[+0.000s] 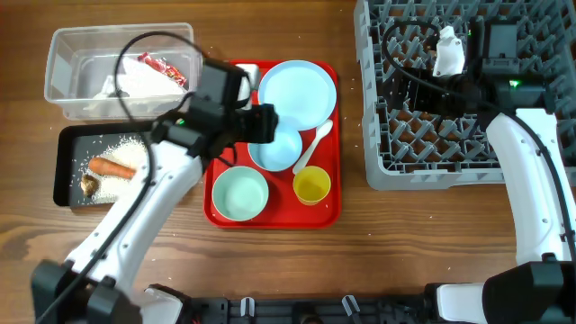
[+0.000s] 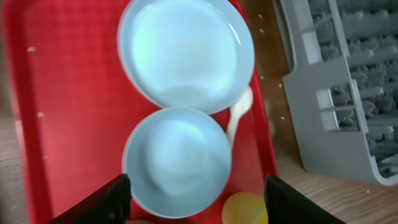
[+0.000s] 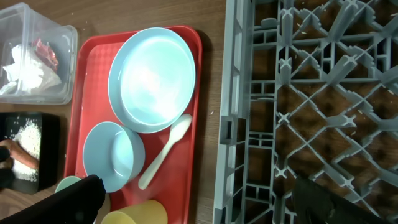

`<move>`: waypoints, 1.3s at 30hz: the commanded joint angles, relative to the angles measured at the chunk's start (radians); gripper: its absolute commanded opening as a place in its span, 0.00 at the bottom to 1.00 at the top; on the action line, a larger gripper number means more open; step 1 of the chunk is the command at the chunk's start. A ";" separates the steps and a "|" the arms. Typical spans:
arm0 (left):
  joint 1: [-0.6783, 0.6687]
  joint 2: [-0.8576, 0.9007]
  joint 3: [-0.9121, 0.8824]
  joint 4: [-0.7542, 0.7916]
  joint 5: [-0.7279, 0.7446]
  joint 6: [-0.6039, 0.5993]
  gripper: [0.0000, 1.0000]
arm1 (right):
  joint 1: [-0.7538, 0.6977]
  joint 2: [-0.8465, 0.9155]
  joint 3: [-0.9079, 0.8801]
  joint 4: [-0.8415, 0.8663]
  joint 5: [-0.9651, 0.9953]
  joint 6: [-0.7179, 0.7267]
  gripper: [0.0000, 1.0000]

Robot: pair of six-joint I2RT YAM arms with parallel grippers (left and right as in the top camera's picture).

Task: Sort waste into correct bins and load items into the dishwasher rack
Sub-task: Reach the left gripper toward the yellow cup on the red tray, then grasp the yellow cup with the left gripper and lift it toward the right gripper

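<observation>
The red tray holds the pale blue plate, light blue bowl, green-white bowl, yellow cup and white spoon. My left gripper is open and empty well above the light blue bowl, one finger on each side. My right gripper is open and empty over the left part of the grey rack. The clear tub holds the napkin and red wrapper. The black tray holds carrot, nut scrap and rice.
The rack's near left edge stands beside the red tray, with a strip of bare wood between them. A few rice grains lie on the wood. The left arm's cable loops over the clear tub.
</observation>
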 commanded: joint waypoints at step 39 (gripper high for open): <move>-0.133 0.315 0.203 -0.295 0.265 0.201 0.04 | 0.005 0.015 0.008 -0.008 -0.001 0.010 1.00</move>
